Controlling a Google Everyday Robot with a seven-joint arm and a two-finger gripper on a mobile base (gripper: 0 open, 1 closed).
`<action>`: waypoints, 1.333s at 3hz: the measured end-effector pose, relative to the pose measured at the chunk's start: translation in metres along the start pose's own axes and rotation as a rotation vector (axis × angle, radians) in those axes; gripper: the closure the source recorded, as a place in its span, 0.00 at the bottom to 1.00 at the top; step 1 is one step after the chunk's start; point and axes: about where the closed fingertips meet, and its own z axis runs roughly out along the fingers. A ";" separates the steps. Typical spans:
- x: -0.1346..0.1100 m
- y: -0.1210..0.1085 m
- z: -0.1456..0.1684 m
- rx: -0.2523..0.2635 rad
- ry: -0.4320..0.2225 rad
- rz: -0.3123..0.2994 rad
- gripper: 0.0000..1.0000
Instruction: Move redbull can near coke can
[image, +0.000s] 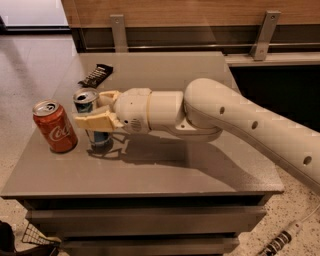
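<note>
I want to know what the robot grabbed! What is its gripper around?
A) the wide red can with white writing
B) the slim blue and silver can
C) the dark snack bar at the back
B: the gripper has a finger on each side of the slim blue and silver drink can. The wide red drink can with white lettering stands free beside it, and the dark snack bar lies further back.

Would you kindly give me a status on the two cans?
Gripper low over table, shut on redbull can. Coke can close beside it, not touching. Nothing between them.
</note>
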 end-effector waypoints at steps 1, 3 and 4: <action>0.006 0.005 0.005 -0.037 -0.010 -0.015 1.00; 0.014 0.008 0.015 -0.105 -0.009 -0.014 1.00; 0.013 0.010 0.017 -0.107 -0.009 -0.016 0.83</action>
